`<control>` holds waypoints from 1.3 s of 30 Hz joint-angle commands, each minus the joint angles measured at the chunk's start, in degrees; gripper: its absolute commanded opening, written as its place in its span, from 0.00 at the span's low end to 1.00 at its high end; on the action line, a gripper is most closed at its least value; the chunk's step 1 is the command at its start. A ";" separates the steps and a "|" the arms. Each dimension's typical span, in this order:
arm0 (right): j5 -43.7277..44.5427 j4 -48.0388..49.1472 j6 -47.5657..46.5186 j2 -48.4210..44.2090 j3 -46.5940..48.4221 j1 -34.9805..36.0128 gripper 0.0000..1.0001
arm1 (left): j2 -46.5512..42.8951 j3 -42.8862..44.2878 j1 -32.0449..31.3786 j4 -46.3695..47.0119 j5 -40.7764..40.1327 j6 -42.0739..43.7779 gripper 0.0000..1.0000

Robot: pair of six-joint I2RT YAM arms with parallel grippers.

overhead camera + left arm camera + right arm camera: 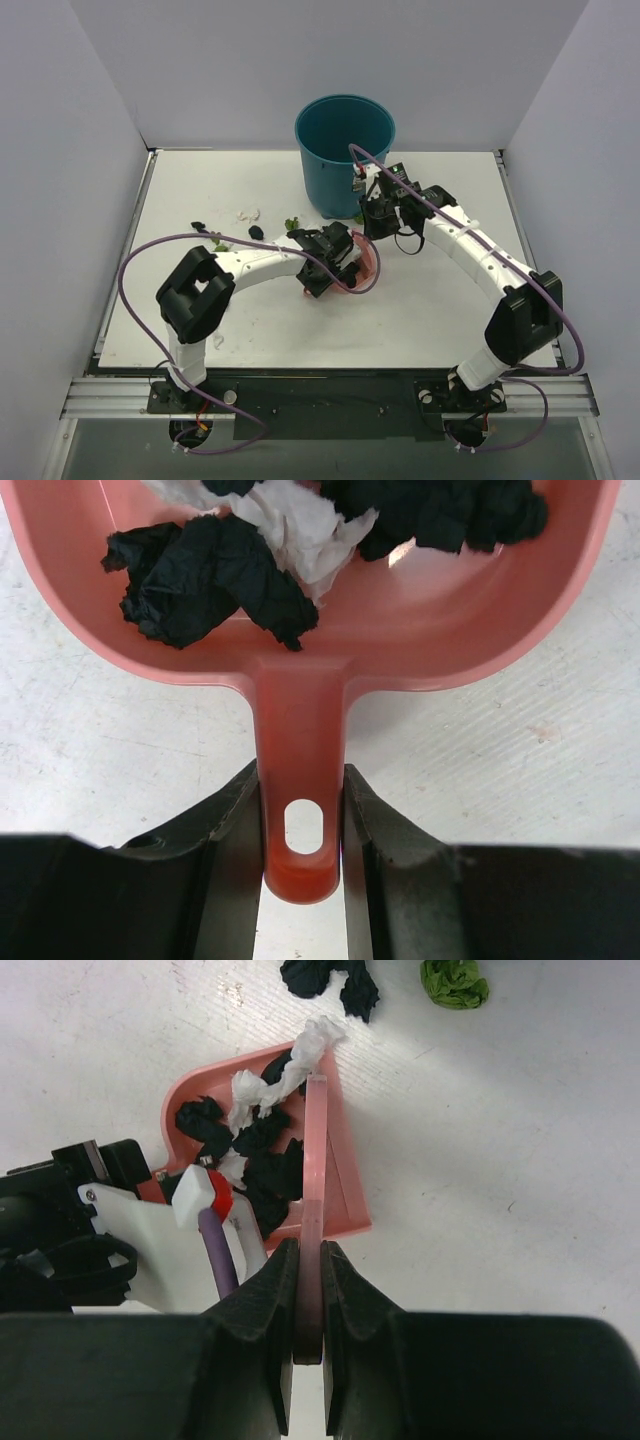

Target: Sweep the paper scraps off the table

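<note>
A pink dustpan (pixel 400 630) rests on the white table (pixel 430 310), and my left gripper (pixel 300 778) is shut on its handle. Black and white paper scraps (pixel 215 575) lie inside the pan. My right gripper (pixel 309 1250) is shut on the thin pink brush (pixel 316 1140), whose far end reaches over the dustpan (pixel 348 1200) to a white scrap at the pan's mouth. Loose on the table beyond are a black scrap (pixel 325 985) and a green one (pixel 455 982). From above, both grippers meet at the dustpan (pixel 364 262), with more scraps (pixel 256 232) to its left.
A tall teal bin (pixel 345 150) stands at the back of the table, just behind my right gripper (pixel 378 222). Grey walls close in the left, back and right sides. My left arm (pixel 260 265) lies across the table's middle.
</note>
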 commanded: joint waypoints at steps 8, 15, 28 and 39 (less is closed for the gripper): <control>4.42 -8.07 4.64 -8.77 4.69 0.32 0.00 | -10.55 -5.50 -0.67 10.97 -5.55 -4.65 0.00; 5.65 -12.28 7.19 -11.76 8.90 0.32 0.00 | -13.80 -6.30 -0.85 10.89 -6.96 -6.06 0.00; 9.69 -17.29 9.48 -19.94 9.97 -3.71 0.00 | -21.79 -4.02 -0.85 0.00 -6.79 -8.61 0.00; 9.69 -16.51 9.91 -22.93 0.66 -9.70 0.00 | -26.63 5.21 -1.11 -14.50 -3.62 -8.78 0.00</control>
